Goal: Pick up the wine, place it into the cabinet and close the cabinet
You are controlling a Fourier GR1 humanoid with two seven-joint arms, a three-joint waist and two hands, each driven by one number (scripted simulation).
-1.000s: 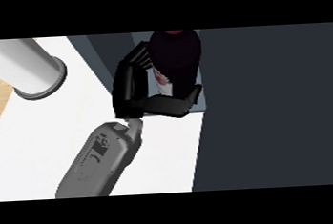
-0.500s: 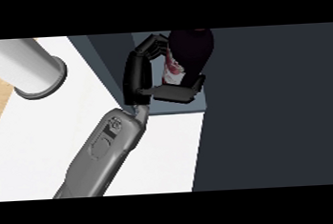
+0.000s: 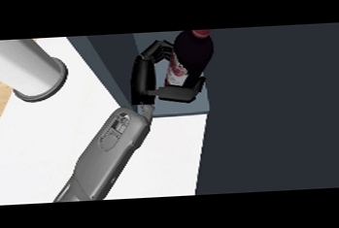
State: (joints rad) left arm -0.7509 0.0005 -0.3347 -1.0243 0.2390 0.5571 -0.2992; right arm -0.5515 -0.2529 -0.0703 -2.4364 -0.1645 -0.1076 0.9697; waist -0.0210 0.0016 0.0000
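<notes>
One hand is doing all the work here: my left hand (image 3: 142, 78) is curled round the wine bottle (image 3: 192, 54), fingers wrapped over its far side and thumb hooked across the near side, just under the label. The right hand is out of frame.

Over the last second the forearm (image 3: 109, 148) has stretched out from the lower left. It has carried the bottle up and to the right in the frame, further into the cabinet (image 3: 116, 65) at upper centre. The bottle now looks upright, with its red cap towards the top edge of the frame. Its base is hidden behind my thumb, so I can't say whether it already rests on the cabinet floor or hangs just above it.

I judge the carry to be nearly done. What remains is setting the bottle down, letting go, drawing the hand back out past the cabinet's edge, and then shutting the door.

A large dark panel (image 3: 273, 110) fills the right of the frame; whether it is the door or the cabinet's side I can't tell. A white cylinder (image 3: 15, 63) stands on the counter at upper left, well apart from the arm.
</notes>
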